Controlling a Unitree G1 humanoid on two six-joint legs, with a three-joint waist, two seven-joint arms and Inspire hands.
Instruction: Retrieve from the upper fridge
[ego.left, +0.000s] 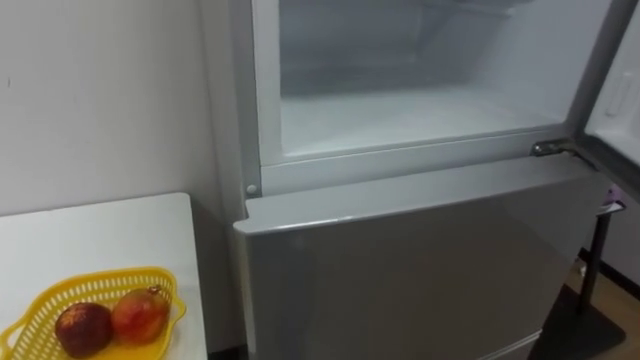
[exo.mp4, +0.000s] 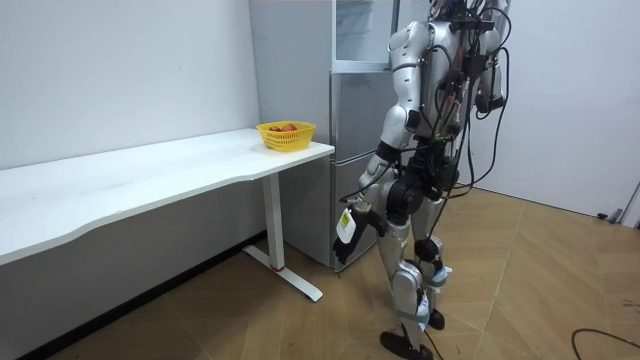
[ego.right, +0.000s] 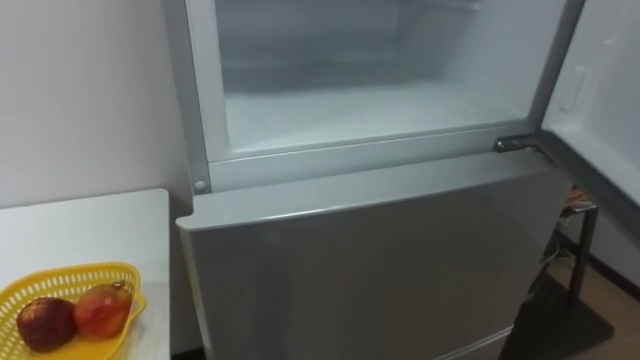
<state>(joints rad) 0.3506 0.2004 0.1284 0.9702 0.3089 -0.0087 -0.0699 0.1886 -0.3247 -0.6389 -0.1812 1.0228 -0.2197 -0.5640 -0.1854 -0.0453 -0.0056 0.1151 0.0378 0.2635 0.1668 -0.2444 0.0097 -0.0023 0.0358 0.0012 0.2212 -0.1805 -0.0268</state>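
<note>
White tabletop (ego.left: 100, 240) is flanked by a grey two-door fridge (ego.left: 400, 270), upper compartment (ego.left: 400, 110) laid open; left hand (exo.mp4: 348, 228) is hung low, gripper open

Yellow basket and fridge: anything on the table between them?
No. Left eye view shows bare white table between the yellow basket and the fridge; both fruits sit inside the basket.

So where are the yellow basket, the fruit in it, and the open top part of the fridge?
yellow basket (ego.left: 100, 282): left eye view, on its back mesh wall.
fruit (ego.left: 138, 316): left eye view, on the skin of the right-hand piece.
upper fridge compartment (ego.left: 400, 115): left eye view, on its bare white floor.
</note>
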